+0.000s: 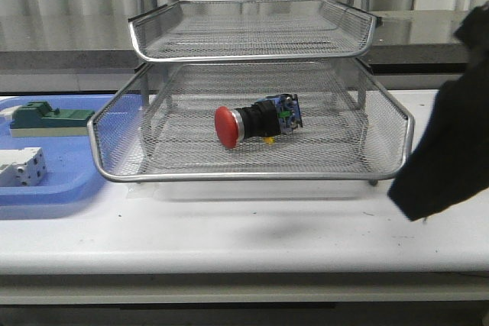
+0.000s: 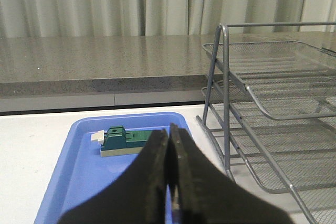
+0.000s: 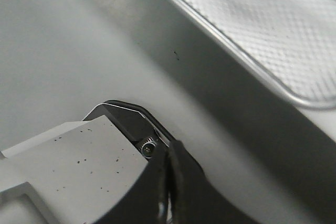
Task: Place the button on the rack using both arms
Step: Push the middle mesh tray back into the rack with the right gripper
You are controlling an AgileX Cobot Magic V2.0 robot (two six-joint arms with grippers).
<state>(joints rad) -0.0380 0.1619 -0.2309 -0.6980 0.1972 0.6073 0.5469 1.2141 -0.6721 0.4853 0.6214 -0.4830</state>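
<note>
Red-capped button [image 1: 257,121] lies sideways in rack [image 1: 252,169], cap pointing left; both pincers [image 2: 169,182] [image 3: 167,192] closed, empty.

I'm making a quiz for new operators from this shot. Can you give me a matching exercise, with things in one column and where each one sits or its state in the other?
Things:
1. button
2. green block
3. left gripper
4. rack

Places or states:
A. standing on the white table
B. shut, holding nothing
C. lying on its side in a mesh tray
D. in the blue tray

Pairs: 1-C, 2-D, 3-B, 4-A
</note>
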